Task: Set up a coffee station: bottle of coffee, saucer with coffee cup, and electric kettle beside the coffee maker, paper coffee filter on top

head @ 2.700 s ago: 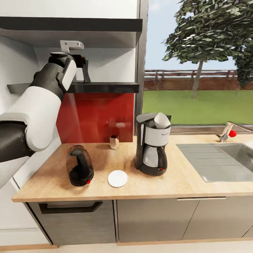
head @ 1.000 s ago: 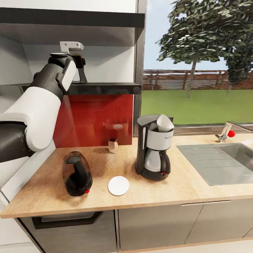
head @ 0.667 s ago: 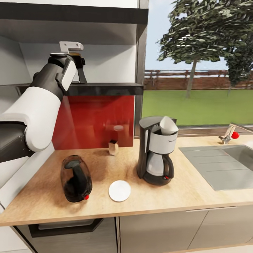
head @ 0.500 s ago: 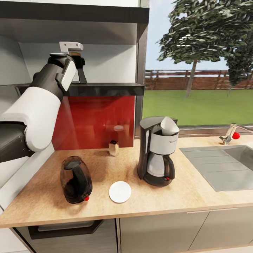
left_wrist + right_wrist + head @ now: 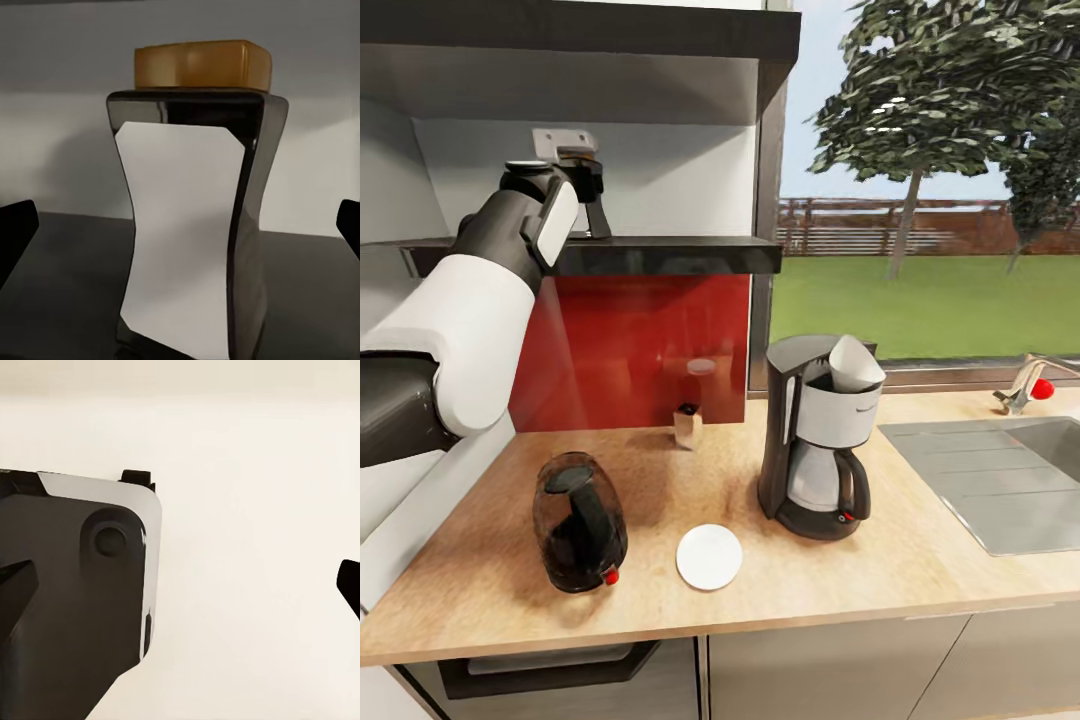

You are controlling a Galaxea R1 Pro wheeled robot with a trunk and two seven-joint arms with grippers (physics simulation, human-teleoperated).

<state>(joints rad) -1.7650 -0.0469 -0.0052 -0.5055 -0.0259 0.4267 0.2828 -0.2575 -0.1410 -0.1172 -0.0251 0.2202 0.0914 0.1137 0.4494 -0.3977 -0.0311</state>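
Note:
The bottle of coffee (image 5: 187, 225), white-fronted with black flared sides and a yellow-gold cap, stands upright on the dark kitchen shelf (image 5: 660, 255). My left gripper (image 5: 180, 232) is open, with one fingertip on each side of the bottle and apart from it. In the head view the left gripper (image 5: 586, 182) is raised to the shelf and largely hides the bottle (image 5: 600, 212). On the countertop (image 5: 920, 570) the coffee maker (image 5: 818, 445) carries the paper coffee filter (image 5: 855, 365) on top. The saucer (image 5: 709, 557) lies bare between it and the electric kettle (image 5: 578, 512). A small pale cup (image 5: 686, 426) stands by the red backsplash. My right gripper (image 5: 180, 585) is open and holds nothing.
An inset grey sink (image 5: 1000, 480) with a red-knobbed faucet (image 5: 1028, 386) lies to the right of the coffee maker. A window with lawn and a tree is behind it. My left arm (image 5: 470, 310) spans the left side above the counter. An upper shelf (image 5: 580, 35) hangs overhead.
The whole head view has shifted, so the camera moved a little closer and to the left. My left arm stays at the shelf by the bottle; the things on the countertop keep their places.

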